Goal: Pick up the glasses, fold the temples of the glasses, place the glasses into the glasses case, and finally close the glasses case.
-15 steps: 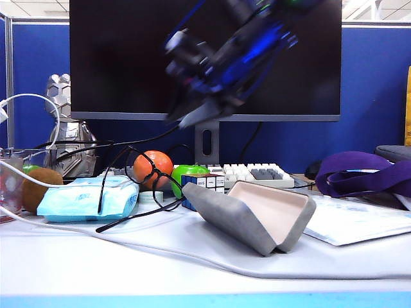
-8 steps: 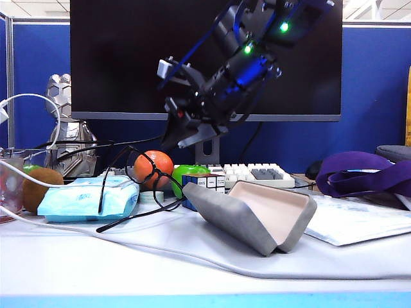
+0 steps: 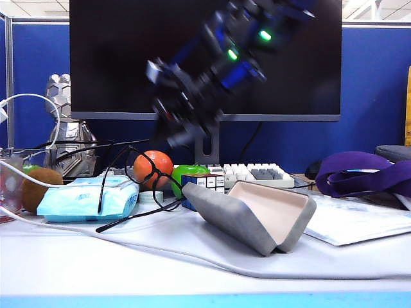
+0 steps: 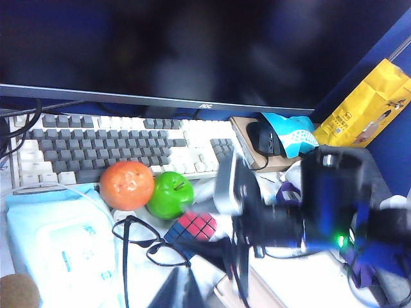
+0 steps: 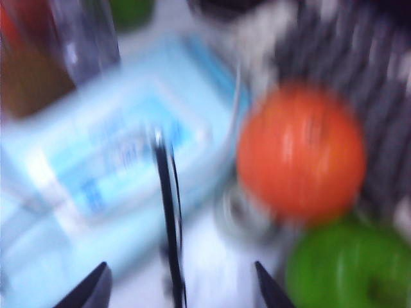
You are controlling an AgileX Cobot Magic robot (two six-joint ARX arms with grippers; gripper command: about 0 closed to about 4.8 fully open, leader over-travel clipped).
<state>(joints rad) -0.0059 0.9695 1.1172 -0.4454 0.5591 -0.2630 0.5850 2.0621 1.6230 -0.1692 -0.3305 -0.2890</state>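
My right pincer [image 5: 180, 285]: open, hovering over the glasses [image 3: 138, 186].
Glasses: temples [image 3: 131, 216] unfolded, pointing 8 o'clock.
My left pincer: shut.

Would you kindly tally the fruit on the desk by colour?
Orange: 1
Green apple: 1
Brown kiwi: 1
Total: 3

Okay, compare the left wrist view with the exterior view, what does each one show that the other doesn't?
Only the left wrist view shows the yellow packet and the mouse clearly. Only the exterior view shows the open glasses case and the purple strap clearly. Both show the glasses, orange, green apple, keyboard and the right gripper above the glasses.
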